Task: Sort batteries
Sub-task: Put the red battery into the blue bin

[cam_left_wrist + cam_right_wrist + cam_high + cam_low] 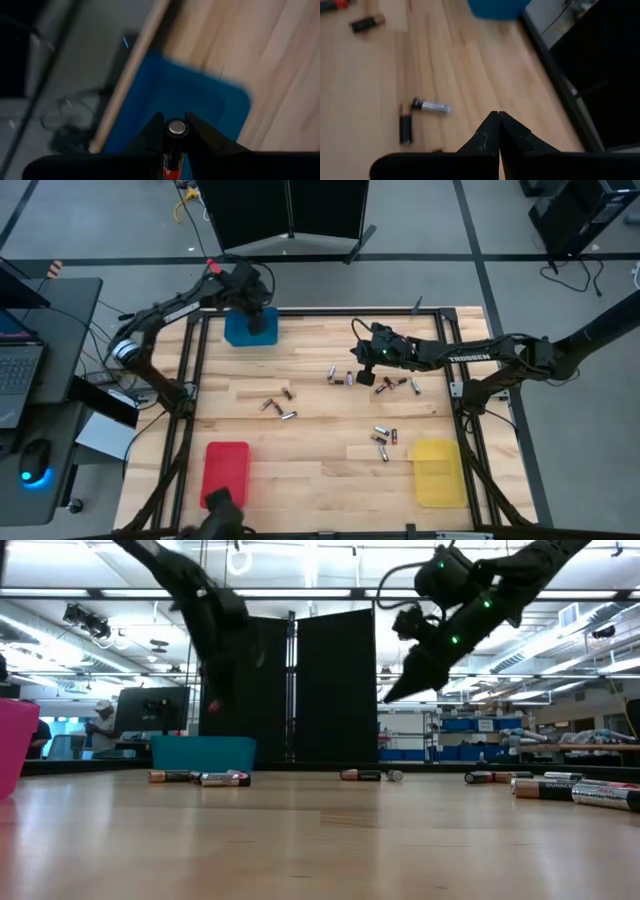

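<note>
Since the left gripper (pixel 175 132) is already pinching a cell (pixel 177 128) end-up right over the blue tray (pixel 250 330), the step in hand looks like a simple drop, and the trick is just to let go while it's well inside the rim. In the wrist view the fingers sit tight on both sides of the cell with blue directly behind it, so I'd open only enough to release and not swing first, or it could bounce out onto the wood.

Right gripper (pixel 498 120) is pressed fully shut with nothing between the tips, hanging above the table (pixel 320 470) near the middle scatter. It'd need to open before going down on anything.

Other batteries (pixel 385 444) are loose on the wood: three by the centre, four to the left of those, a few under the right arm, a cluster next to the yellow tray (pixel 438 475). Red tray (pixel 226 470) sits at the near left corner; can't tell what's in it.
</note>
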Controlling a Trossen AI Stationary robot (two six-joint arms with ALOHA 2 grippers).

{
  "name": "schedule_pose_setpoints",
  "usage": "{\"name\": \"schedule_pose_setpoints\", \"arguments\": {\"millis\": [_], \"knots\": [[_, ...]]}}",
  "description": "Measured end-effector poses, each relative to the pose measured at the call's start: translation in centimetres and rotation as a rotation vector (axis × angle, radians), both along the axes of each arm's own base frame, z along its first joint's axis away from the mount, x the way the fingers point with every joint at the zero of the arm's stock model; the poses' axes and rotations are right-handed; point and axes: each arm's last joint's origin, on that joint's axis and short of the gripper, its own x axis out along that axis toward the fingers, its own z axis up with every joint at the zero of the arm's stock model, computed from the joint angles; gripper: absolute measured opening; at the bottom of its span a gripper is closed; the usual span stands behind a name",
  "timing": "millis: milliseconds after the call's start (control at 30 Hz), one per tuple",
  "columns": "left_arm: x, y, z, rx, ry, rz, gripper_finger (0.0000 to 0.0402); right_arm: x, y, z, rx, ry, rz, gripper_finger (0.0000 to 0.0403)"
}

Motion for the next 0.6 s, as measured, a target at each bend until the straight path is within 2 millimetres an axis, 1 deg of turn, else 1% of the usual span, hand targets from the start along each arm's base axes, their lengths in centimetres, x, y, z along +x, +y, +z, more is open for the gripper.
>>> {"name": "schedule_pose_setpoints", "arguments": {"millis": [100, 267, 433, 600], "knots": [[0.5, 1.5, -2.1, -0.047, 0.090, -0.021, 0.0055, -0.3, 0.1, -0.5, 0.007, 0.014, -0.002, 0.0008], [1.2, 3.7, -4.5, -0.151, 0.205, -0.019, 0.0055, -0.3, 0.1, -0.6, 0.013, 0.013, -0.006, 0.0008], [2.0, 4.9, -5.9, -0.206, 0.247, -0.020, 0.0055, -0.3, 0.1, -0.6, 0.027, -0.003, -0.019, 0.0008], [2.4, 5.2, -6.4, -0.217, 0.253, -0.016, 0.0055, -0.2, 0.4, -0.6, 0.038, -0.011, -0.018, 0.0008]]}}
